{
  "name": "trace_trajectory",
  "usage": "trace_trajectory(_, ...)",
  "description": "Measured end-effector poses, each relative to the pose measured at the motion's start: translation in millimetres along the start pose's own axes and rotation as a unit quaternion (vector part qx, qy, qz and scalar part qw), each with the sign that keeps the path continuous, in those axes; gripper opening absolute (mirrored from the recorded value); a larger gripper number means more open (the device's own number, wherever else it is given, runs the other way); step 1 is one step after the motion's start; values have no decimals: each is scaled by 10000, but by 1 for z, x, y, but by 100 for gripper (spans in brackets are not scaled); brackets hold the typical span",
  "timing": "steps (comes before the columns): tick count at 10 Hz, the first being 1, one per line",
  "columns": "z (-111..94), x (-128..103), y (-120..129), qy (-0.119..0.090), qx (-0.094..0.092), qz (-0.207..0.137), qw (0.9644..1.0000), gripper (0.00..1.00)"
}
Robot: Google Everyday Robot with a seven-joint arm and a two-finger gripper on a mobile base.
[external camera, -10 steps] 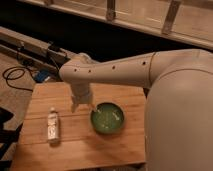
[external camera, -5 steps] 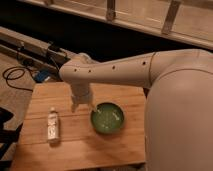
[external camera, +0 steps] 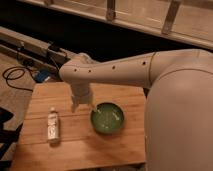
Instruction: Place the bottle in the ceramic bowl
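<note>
Hovering my hand, spread wide and empty, between the bottle lying on the wooden surface and the ceramic bowl; the pickup is not yet begun, I judge. Next I must cross to the bottle and grip it.

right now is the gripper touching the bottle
Apart. The camera view shows bare wooden table between the gripper, hanging by the ceramic bowl, and the plastic bottle.

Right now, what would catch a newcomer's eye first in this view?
The big white arm sweeps in from the right, its gripper hanging over the wooden table just left of the glossy green ceramic bowl. The bottle lies on its side near the table's left edge, apart from both.
</note>
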Motion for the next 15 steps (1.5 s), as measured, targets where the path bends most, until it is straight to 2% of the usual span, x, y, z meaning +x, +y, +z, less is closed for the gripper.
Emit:
trace_trajectory(1,0,-1,0,-10,-15,-2,10000,65)
trace_trajectory(3,-10,-7,6,-261,-209,-112,9994,65)
trace_trajectory(4,-14,-16,22,-445,-309,-280,9981,65)
trace_trajectory(6,-16,-32,57,-618,-391,-541,9959,65)
trace_trajectory(7,-15,-44,86,-663,-424,-720,9943,65)
trace_trajectory(8,-13,-49,104,-679,-460,-834,9931,65)
trace_trajectory(9,-13,-51,112,-683,-466,-880,9927,65)
trace_trajectory(10,-13,-52,107,-672,-412,-859,9932,65)
trace_trajectory(13,-14,-51,105,-692,-399,-861,9931,65)
trace_trajectory(14,-14,-50,95,-717,-277,-830,9936,65)
trace_trajectory(15,-12,-46,90,-698,-251,-851,9936,65)
